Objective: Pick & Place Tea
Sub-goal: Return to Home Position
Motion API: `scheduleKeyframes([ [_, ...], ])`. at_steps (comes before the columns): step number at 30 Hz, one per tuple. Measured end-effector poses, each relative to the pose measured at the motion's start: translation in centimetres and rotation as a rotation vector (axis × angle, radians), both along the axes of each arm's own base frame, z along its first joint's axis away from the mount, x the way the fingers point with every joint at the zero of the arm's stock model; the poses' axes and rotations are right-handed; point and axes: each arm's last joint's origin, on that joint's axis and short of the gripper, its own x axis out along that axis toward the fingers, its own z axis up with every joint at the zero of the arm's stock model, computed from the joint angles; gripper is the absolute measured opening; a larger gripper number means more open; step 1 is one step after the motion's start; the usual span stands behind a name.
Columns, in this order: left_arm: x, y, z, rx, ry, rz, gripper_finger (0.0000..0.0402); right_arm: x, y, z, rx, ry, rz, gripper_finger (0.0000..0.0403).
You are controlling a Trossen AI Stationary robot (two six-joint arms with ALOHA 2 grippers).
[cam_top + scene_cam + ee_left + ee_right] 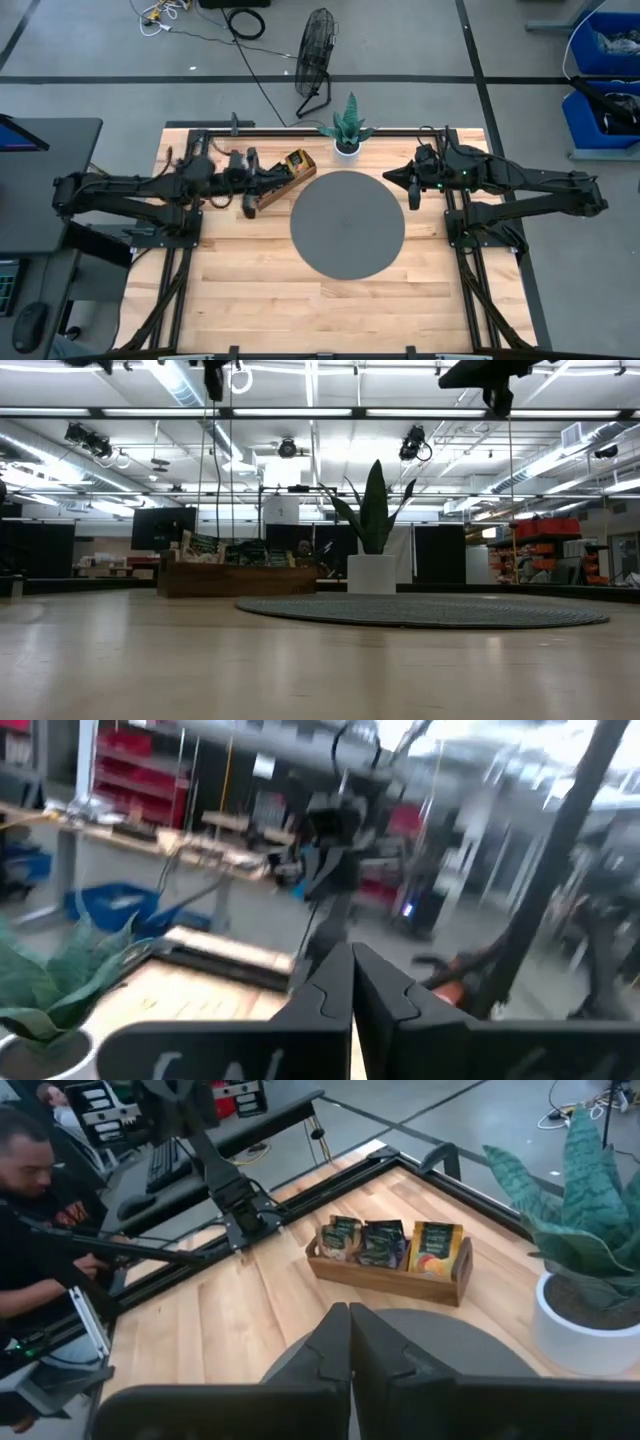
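The left gripper [351, 958] hangs above the surface [250, 290]. Its fingers [325, 995] are pressed flat together and grip nothing. The right gripper [350, 1318] is also raised, with its fingers [322, 1360] closed tip to tip and empty.

All the tea sachets [384, 1243] stand upright in the wooden tray [392, 1283]. Dark ones fill two compartments and orange-yellow ones [435, 1248] fill the end compartment nearest the potted plant [590, 1270].

From the right fingers, the tray lies straight ahead, beyond the far rim of the round grey mat [348, 225]. The plant stands off to one side. In the high view the tray [285, 180] sits partly hidden under the left fingers. A person [25, 1190] sits beyond the surface's edge.
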Motion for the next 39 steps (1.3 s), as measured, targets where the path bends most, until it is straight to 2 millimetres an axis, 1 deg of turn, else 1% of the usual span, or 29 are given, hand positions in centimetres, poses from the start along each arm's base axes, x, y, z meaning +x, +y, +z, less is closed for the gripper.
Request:
scheduleKeyframes([
  [3,-1.7,0.0,-1.6,-0.031,-0.082,-0.001,0.0002,0.0,0.0,0.1,0.002,-0.012,-0.001,0.0001],
  [9,-5.3,-0.2,-4.0,-0.066,-0.142,0.012,0.0002,0.1,0.0,0.3,0.000,-0.037,-0.001,0.0000],
  [15,-8.8,-0.4,-5.5,-0.065,-0.247,0.037,0.0002,0.1,0.0,0.3,0.021,-0.039,-0.007,0.0000],
  [21,-11.2,-0.6,-7.3,-0.061,-0.342,0.040,0.0002,0.1,0.0,0.3,0.022,-0.037,-0.008,0.0000],
  [26,-12.5,-0.7,-8.5,-0.057,-0.408,0.041,0.0002,0.1,0.0,0.2,0.044,-0.035,-0.014,0.0000],
  [31,-13.2,-0.8,-9.3,-0.041,-0.445,0.047,0.0002,0.0,0.0,0.1,0.045,-0.019,-0.015,0.0000],
  [35,-13.1,-0.8,-9.9,-0.019,-0.429,0.057,0.0002,0.0,0.0,0.0,0.046,-0.007,-0.015,0.0000],
  [39,-13.0,-0.8,-10.0,-0.017,-0.405,0.062,0.0002,0.0,0.0,-0.1,0.061,-0.002,-0.020,0.0000],
])
